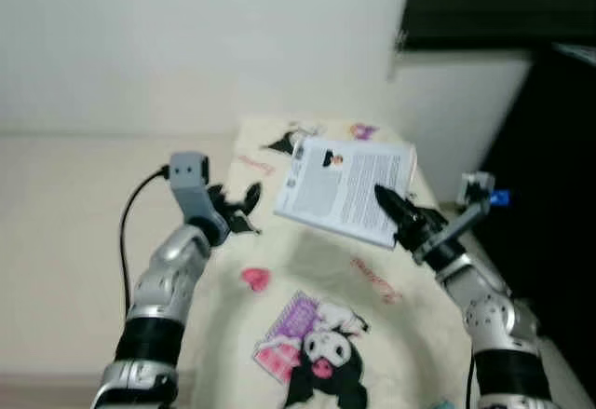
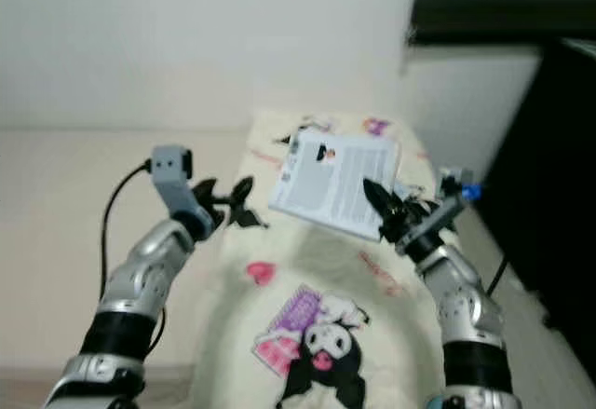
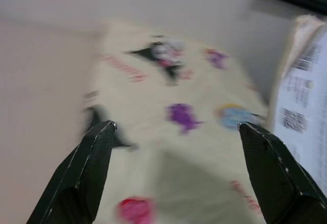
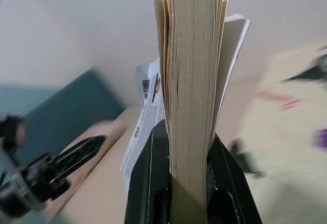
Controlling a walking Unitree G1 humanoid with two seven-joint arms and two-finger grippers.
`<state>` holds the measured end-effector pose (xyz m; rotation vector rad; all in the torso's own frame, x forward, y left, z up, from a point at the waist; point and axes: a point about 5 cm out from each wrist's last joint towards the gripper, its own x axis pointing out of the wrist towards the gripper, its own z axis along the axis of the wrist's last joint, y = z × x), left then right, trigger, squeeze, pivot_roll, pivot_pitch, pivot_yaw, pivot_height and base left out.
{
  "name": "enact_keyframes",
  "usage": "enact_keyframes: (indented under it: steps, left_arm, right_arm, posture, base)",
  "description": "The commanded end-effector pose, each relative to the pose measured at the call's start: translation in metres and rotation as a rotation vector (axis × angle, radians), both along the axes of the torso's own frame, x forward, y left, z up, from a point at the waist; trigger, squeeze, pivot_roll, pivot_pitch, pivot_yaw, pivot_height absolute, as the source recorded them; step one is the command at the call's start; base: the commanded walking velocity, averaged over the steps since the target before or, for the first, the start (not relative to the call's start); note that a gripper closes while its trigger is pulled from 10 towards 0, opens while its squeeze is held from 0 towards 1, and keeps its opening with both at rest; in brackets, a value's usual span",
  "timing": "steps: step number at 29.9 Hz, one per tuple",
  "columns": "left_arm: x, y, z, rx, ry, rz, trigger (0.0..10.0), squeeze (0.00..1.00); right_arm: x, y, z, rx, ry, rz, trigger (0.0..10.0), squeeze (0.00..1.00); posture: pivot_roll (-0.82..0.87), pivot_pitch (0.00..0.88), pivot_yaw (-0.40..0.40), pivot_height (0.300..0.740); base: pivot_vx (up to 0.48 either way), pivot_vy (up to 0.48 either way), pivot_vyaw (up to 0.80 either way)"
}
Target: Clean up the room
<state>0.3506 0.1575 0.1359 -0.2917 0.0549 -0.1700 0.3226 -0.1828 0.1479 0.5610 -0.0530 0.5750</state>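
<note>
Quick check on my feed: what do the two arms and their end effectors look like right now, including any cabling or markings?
Both arms are silver metal with black bands near the base. The left end effector has two long black fingers, a grey camera block above its wrist and a black cable looping down. The right end effector has matching black fingers and a small silver mount with a blue part at its wrist.

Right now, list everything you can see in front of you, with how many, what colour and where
Book: one, white cover with black print, cream page edges, held up above the blanket's far end.
Blanket: one, cream with black, pink and purple cartoon prints, spread out ahead from near to far.
Wall: one, white, behind the blanket.
Dark furniture: one, black, along the robot's right side.
Left gripper: one, black fingers, open, raised over the blanket's left edge beside the book.
Right gripper: one, black fingers, shut on the book's lower edge.
</note>
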Motion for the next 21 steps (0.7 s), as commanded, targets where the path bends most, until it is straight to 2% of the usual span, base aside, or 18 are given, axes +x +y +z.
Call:
enact_keyframes:
  steps: [1,2,3,4,5,6,8,9,11,12,13,15,16,17,18,20,21]
  left_arm:
    - [-0.012,0.032,-0.046,0.074,0.170,0.142,10.0,0.00]
    - [-0.017,0.043,-0.059,0.094,0.225,0.185,10.0,0.00]
    - [-0.017,0.043,-0.059,0.094,0.225,0.185,10.0,0.00]
    - [-0.022,0.051,-0.068,0.101,0.259,0.214,10.0,0.00]
    - [-0.026,0.057,-0.076,0.086,0.290,0.237,10.0,0.00]
    - [-0.031,0.064,-0.083,0.035,0.313,0.272,10.0,0.00]
    - [-0.031,0.064,-0.083,0.035,0.313,0.272,10.0,0.00]
    - [-0.037,0.070,-0.090,-0.010,0.337,0.307,10.0,0.00]
    - [-0.037,0.070,-0.090,-0.010,0.337,0.307,10.0,0.00]
    - [-0.046,0.077,-0.101,-0.023,0.377,0.346,10.0,0.00]
    - [-0.046,0.077,-0.101,-0.023,0.377,0.346,10.0,0.00]
    - [-0.065,0.086,-0.123,-0.021,0.455,0.396,10.0,0.00]
    - [-0.065,0.086,-0.123,-0.021,0.455,0.396,10.0,0.00]
    - [-0.075,0.087,-0.135,0.003,0.503,0.404,10.0,0.00]
    - [-0.075,0.087,-0.135,0.003,0.503,0.404,10.0,0.00]
    - [-0.094,0.085,-0.156,0.063,0.595,0.393,10.0,0.00]
    - [-0.094,0.085,-0.156,0.063,0.595,0.393,10.0,0.00]
  right_arm:
    - [-0.002,0.006,0.001,-0.014,-0.031,0.037,10.0,0.00]
    - [-0.003,0.007,-0.002,-0.016,-0.025,0.043,10.0,0.00]
    - [-0.003,0.007,-0.002,-0.016,-0.025,0.043,10.0,0.00]
    - [-0.003,0.008,-0.004,-0.020,-0.020,0.047,10.0,0.00]
    - [-0.003,0.008,-0.006,-0.024,-0.014,0.050,10.0,0.00]
    - [-0.004,0.008,-0.009,-0.027,-0.004,0.054,10.0,0.00]
    - [-0.004,0.008,-0.009,-0.027,-0.004,0.054,10.0,0.00]
    - [-0.004,0.009,-0.012,-0.032,0.007,0.058,10.0,0.00]
    - [-0.004,0.009,-0.012,-0.032,0.007,0.058,10.0,0.00]
    - [-0.005,0.010,-0.014,-0.036,0.015,0.066,10.0,0.00]
    - [-0.005,0.010,-0.014,-0.036,0.015,0.066,10.0,0.00]
    - [-0.006,0.013,-0.017,-0.037,0.019,0.079,10.0,0.00]
    - [-0.006,0.013,-0.017,-0.037,0.019,0.079,10.0,0.00]
    - [-0.006,0.014,-0.017,-0.037,0.018,0.084,10.0,0.00]
    - [-0.006,0.014,-0.017,-0.037,0.018,0.084,10.0,0.00]
    - [-0.006,0.012,-0.026,-0.054,0.053,0.068,10.0,0.00]
    - [-0.006,0.012,-0.026,-0.054,0.053,0.068,10.0,0.00]
  posture:
    - [-0.08,0.000,-0.013,0.711]
    - [-0.08,0.000,-0.013,0.711]
    - [-0.08,0.000,-0.013,0.711]
    - [-0.08,0.000,-0.015,0.711]
    - [-0.08,0.000,-0.015,0.711]
    - [-0.08,0.000,-0.021,0.711]
    - [-0.08,0.000,-0.021,0.711]
    - [-0.07,0.000,-0.023,0.711]
    - [-0.07,0.000,-0.023,0.711]
    - [-0.07,0.000,-0.025,0.711]
    - [-0.07,0.000,-0.025,0.711]
    - [-0.08,0.000,-0.020,0.711]
    - [-0.08,0.000,-0.020,0.711]
    - [-0.08,0.000,-0.018,0.711]
    - [-0.08,0.000,-0.018,0.711]
    - [-0.08,0.000,-0.021,0.711]
    - [-0.08,0.000,-0.021,0.711]
  base:
    - [0.000,0.000,0.80]
    - [0.000,0.000,0.80]
    - [0.000,0.000,0.80]
    - [0.000,0.000,0.80]
    - [0.000,0.000,0.80]
    - [0.000,0.000,0.80]
    - [0.000,0.000,0.80]
    - [0.000,0.000,0.80]
    - [0.000,0.000,0.80]
    - [0.000,0.000,0.80]
    - [0.000,0.000,0.80]
    - [0.000,0.000,0.80]
    - [0.000,0.000,0.80]
    - [0.000,0.000,0.80]
    - [0.000,0.000,0.80]
    - [0.000,0.000,0.80]
    - [0.000,0.000,0.80]
